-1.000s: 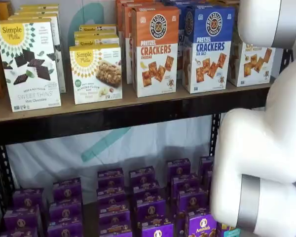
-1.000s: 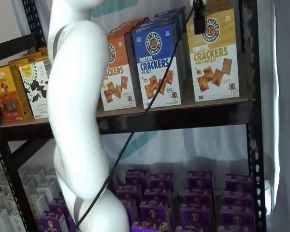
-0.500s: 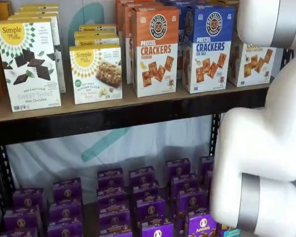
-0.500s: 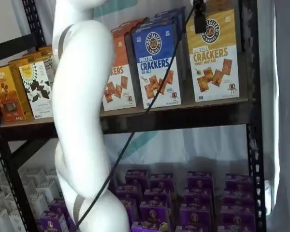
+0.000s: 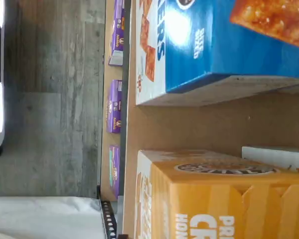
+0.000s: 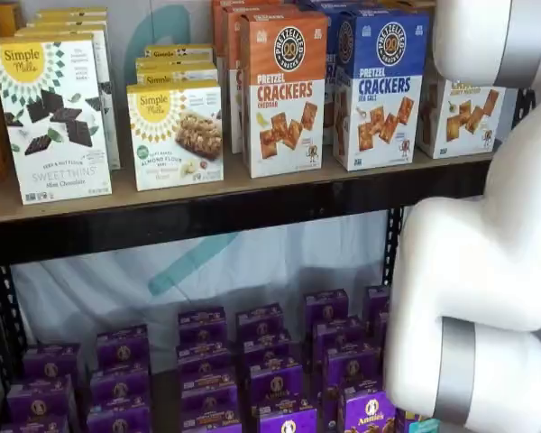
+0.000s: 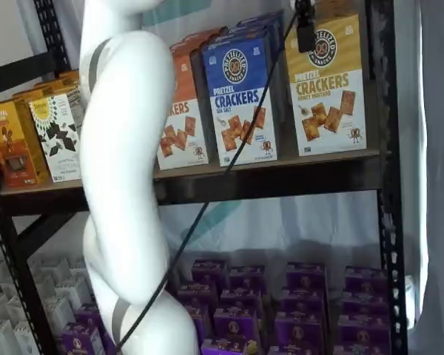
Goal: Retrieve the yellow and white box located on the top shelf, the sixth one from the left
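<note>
The yellow and white box (image 7: 327,89) stands upright at the right end of the top shelf (image 7: 281,166), next to a blue cracker carton (image 7: 240,100). In a shelf view the arm hides its upper part (image 6: 460,115). The wrist view, turned on its side, shows its yellow top close up (image 5: 214,199) on the tan board (image 5: 189,124). My gripper (image 7: 305,29) shows only as black fingers hanging from the view's top edge, in front of the box's upper left corner, with a cable beside them. I see no gap and no box in them.
An orange carton (image 6: 283,95), the blue carton (image 6: 379,86) and white Simple Mills boxes (image 6: 52,117) fill the same shelf. Purple boxes (image 6: 270,370) stand on the shelf below. A black upright (image 7: 383,148) runs right of the target. My white arm (image 7: 122,170) stands before the shelves.
The arm's white body has shifted slightly to the right in a shelf view. The black fingers stay at the yellow and white box's top corner. No box has moved.
</note>
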You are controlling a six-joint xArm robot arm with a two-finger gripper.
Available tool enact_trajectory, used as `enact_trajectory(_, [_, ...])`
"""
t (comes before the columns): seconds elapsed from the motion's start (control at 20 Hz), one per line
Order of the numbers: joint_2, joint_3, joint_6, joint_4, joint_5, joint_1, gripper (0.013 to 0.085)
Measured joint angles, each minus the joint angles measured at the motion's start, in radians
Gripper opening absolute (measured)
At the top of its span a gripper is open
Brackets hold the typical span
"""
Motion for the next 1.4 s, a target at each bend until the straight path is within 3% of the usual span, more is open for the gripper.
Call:
enact_trajectory(0.25, [0.000,0.001,0.001,-0.003,0.003,0.002,0.0850])
enact_trajectory(0.35, [-0.001,0.005,0.001,-0.003,0.000,0.002,0.0770])
enact_trajectory(0.45, [-0.001,0.004,0.002,-0.004,0.001,0.003,0.0770])
enact_trajectory(0.5, [0.000,0.002,0.002,-0.004,0.003,0.004,0.0730])
enact_trajectory(0.9, [0.008,-0.013,0.003,-0.001,0.012,0.002,0.0730])
enact_trajectory(1.05, [0.009,-0.016,0.002,0.005,0.014,-0.002,0.0650])
enact_trajectory(1.4, [0.008,-0.014,0.000,0.002,0.012,-0.002,0.0650])
